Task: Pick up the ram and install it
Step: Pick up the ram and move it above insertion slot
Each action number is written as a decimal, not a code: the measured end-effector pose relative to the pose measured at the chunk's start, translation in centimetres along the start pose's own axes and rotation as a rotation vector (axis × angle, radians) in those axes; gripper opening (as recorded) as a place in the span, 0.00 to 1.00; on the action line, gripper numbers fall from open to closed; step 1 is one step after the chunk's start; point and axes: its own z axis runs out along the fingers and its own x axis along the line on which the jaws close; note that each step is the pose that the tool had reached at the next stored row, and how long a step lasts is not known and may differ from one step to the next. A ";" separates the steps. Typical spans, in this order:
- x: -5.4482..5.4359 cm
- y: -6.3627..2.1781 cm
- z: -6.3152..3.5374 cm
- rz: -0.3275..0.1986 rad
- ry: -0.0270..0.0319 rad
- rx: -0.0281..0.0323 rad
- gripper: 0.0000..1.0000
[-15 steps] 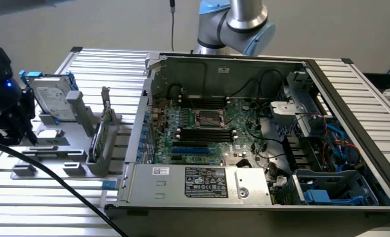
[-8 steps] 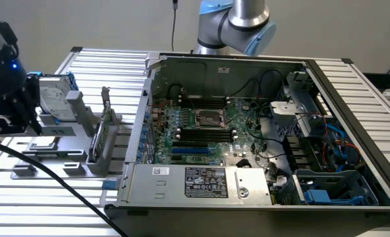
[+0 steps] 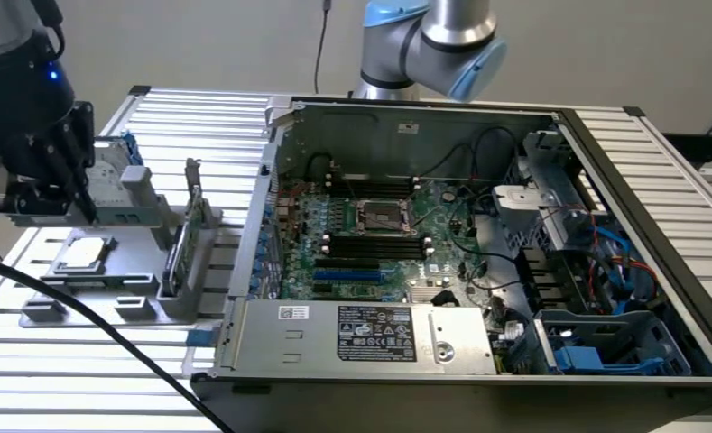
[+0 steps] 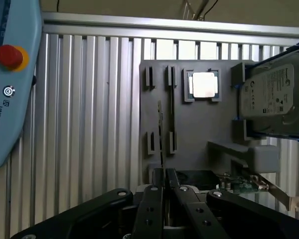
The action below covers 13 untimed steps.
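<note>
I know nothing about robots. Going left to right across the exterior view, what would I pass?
The gripper, jaws shut on the ram → hard drive → upright expansion card → motherboard → blue drive caddy.

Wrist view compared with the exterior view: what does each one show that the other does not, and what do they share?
Wrist view: a pendant with a red button, and the thin ram seen edge-on in the grip. Exterior view: the open computer case, its motherboard and the power supply. Both: the gripper, shut on the ram, the grey tray, the processor chip and the hard drive.
</note>
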 end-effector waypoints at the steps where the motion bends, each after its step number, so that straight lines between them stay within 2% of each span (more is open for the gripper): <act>1: 0.0 -0.39 -0.48 0.000 0.0001 -0.0011 0.15; 6: -0.1 -2.50 -2.48 0.000 -0.0001 -0.0074 0.15; 13: -0.1 -5.57 -3.70 0.001 -0.0001 -0.0102 0.15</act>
